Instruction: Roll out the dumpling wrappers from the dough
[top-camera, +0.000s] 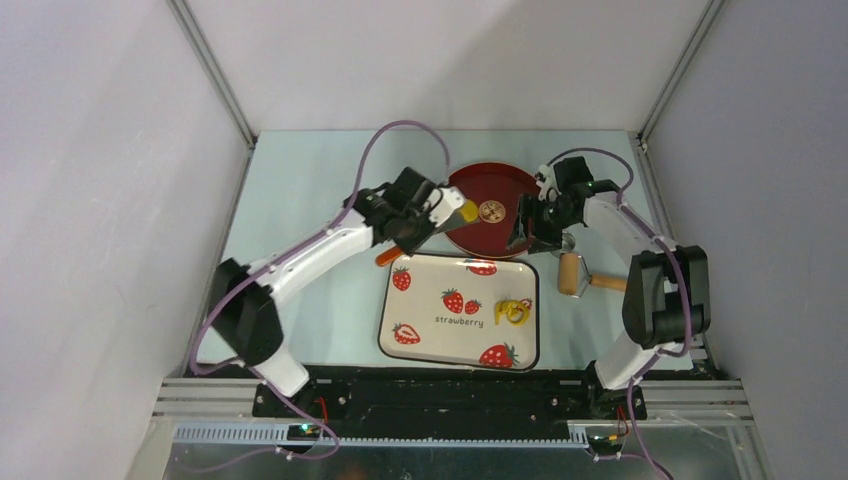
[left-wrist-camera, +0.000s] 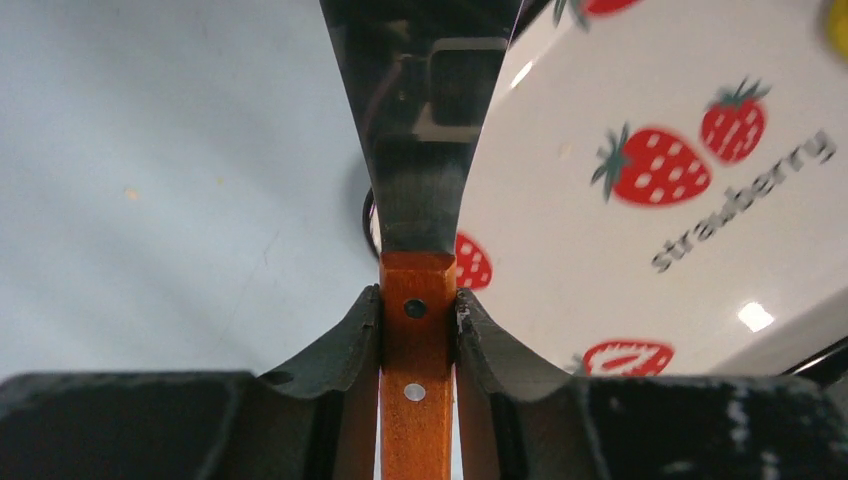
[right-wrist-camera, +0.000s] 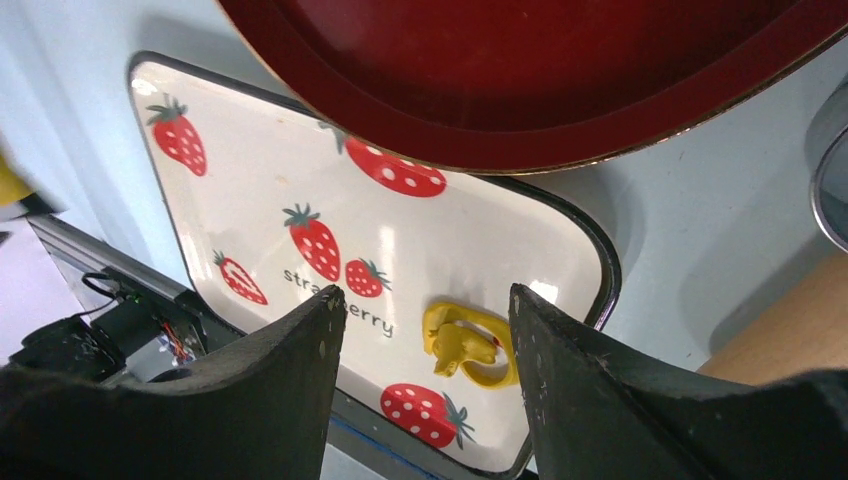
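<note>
The dough (top-camera: 513, 312) is a ragged yellow ring with a lump, lying on the right part of the strawberry-print tray (top-camera: 440, 335). In the right wrist view the dough (right-wrist-camera: 465, 345) lies far below, by the right finger. My right gripper (top-camera: 527, 228) (right-wrist-camera: 425, 295) hangs open and empty over the right rim of the red plate (top-camera: 500, 185). My left gripper (top-camera: 405, 232) (left-wrist-camera: 418, 295) is shut on the orange wooden handle (left-wrist-camera: 415, 400) of a metal scraper (left-wrist-camera: 420, 120), whose blade points toward the red plate. The dumpling wrappers are out of view.
A wooden rolling pin (top-camera: 572, 273) lies right of the tray, with a metal ring (top-camera: 568, 241) just behind it. The red plate (right-wrist-camera: 560, 110) bears a gold emblem (top-camera: 491, 211). A small yellow bit (top-camera: 468, 212) sits at the left wrist's far end; what it is I cannot tell.
</note>
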